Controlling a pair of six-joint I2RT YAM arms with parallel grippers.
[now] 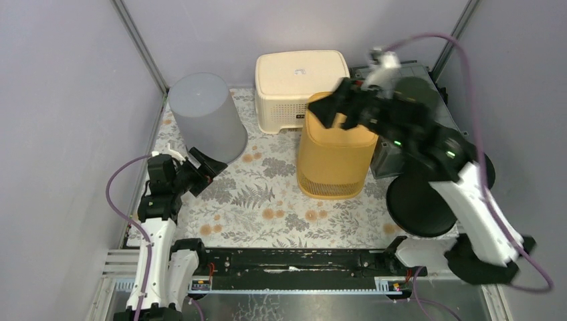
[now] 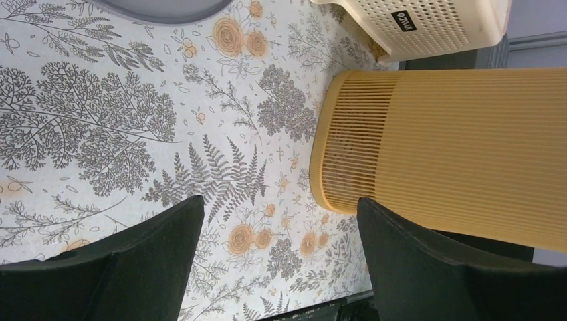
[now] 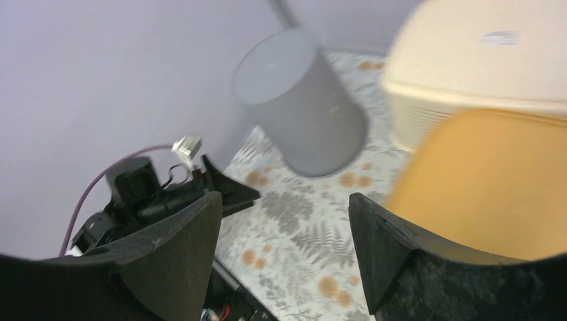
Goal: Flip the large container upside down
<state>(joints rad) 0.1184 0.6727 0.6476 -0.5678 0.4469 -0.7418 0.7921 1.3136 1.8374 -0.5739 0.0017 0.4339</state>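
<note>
The large container (image 1: pixel 334 164) is a yellow ribbed bin standing in the middle of the floral mat, closed base up and slotted rim down. It also fills the right of the left wrist view (image 2: pixel 455 154) and shows blurred in the right wrist view (image 3: pixel 488 180). My right gripper (image 1: pixel 334 103) hovers over its top at the left edge, open (image 3: pixel 284 200), with nothing between the fingers. My left gripper (image 1: pixel 204 170) sits low at the mat's left side, open wide (image 2: pixel 281 204), apart from the container and facing it.
A grey bin (image 1: pixel 207 117) stands upside down at the back left, close behind the left gripper. A cream slotted basket (image 1: pixel 301 87) sits upside down behind the yellow bin. A black round bin (image 1: pixel 418 204) and a dark crate (image 1: pixel 394 157) lie to the right.
</note>
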